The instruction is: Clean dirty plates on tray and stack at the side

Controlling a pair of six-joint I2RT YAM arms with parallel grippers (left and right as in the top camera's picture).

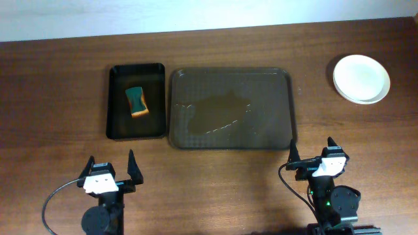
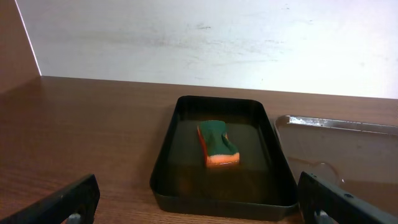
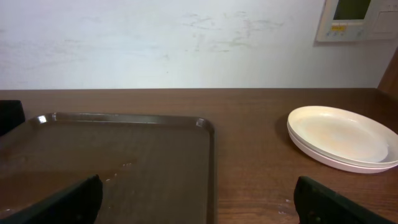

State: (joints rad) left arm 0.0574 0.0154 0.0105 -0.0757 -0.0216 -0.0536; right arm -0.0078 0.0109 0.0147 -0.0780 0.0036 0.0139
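A green-and-orange sponge [image 1: 136, 102] lies in — a black tray [image 1: 117, 127].

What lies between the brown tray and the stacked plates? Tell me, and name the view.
Only bare wooden table separates the brown tray from the stack of plates; the overhead view shows it.

Overhead: whole table [image 1: 52, 85] viewed straight down, from far. Left wrist: held low, pointed forward at black tray [image 2: 163, 168], seen close. Right wrist: held low, pointed forward at brown tray [image 3: 155, 155] and plates [image 3: 341, 135]. Brown tray shared by all views.
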